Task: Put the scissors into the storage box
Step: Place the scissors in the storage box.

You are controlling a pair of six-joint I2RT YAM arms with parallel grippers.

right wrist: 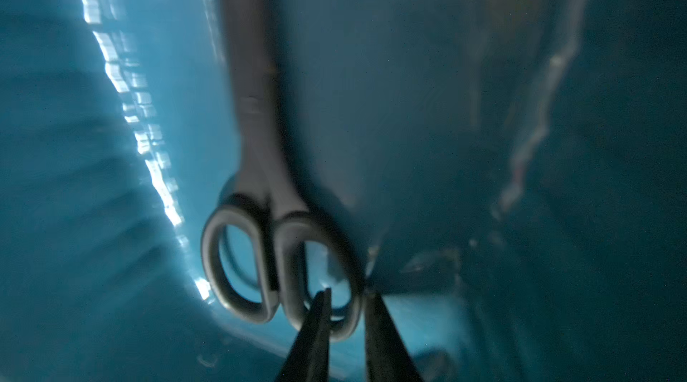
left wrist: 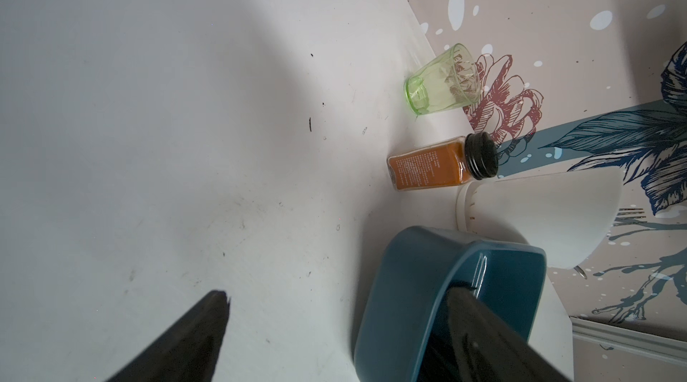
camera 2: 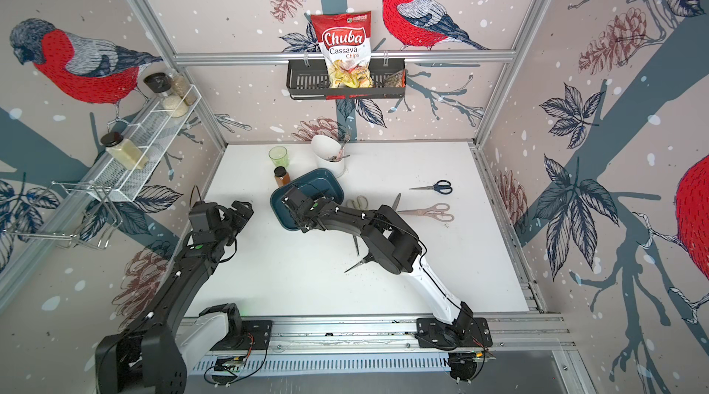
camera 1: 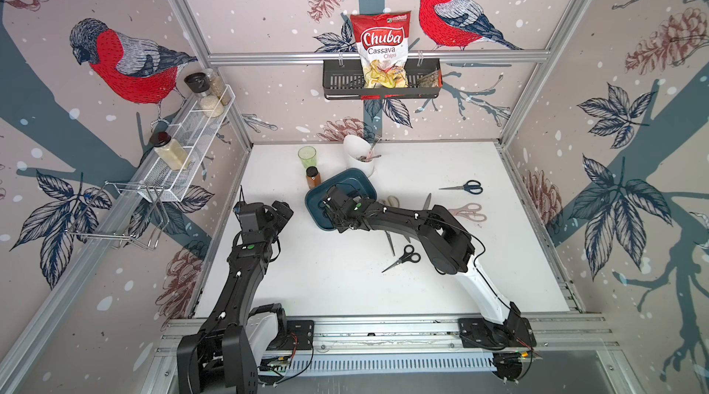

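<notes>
Left gripper point(camera 1: 282, 210) is over the left side of the counter point(camera 1: 326, 288), near the left edge and about halfway back. In the left wrist view its fingers point(left wrist: 217, 304) are spread wide.

Green glass point(camera 1: 307, 157) stands near the back edge, left of middle. Spice jar point(camera 1: 313, 177) with orange powder and a black cap is just in front of it, just beside the box's back-left corner.

Storage box point(camera 1: 364, 180) sits diagonally on the back half of the counter, a bit left of centre. The right arm reaches into it, covering much of it in both top views.

Right gripper point(right wrist: 349, 294) is down inside the box. Its jaws are a narrow gap apart, one finger point(right wrist: 316, 318) inside a handle ring of the dark-handled scissors point(right wrist: 260, 190) and the other outside it. The view is blurred, so I cannot tell if it is pinching the ring or clear of it. That pair is inside the box, blades pointing away from the gripper.

White utensil cup point(camera 1: 358, 160) is just behind the box.

Loose on the counter, right of the box:
- Cream-handled scissors point(camera 1: 392, 202), partly under the arm.
- Steel blade point(camera 1: 427, 201) and second blade point(camera 1: 390, 243), both sticking out from under the arm.
- Small black-handled scissors point(camera 1: 404, 256), toward the front, blades slightly apart.
- Pinkish scissors point(camera 1: 466, 212), right of centre.
- Blue-handled scissors point(camera 1: 466, 186), just behind the pinkish pair.
</notes>
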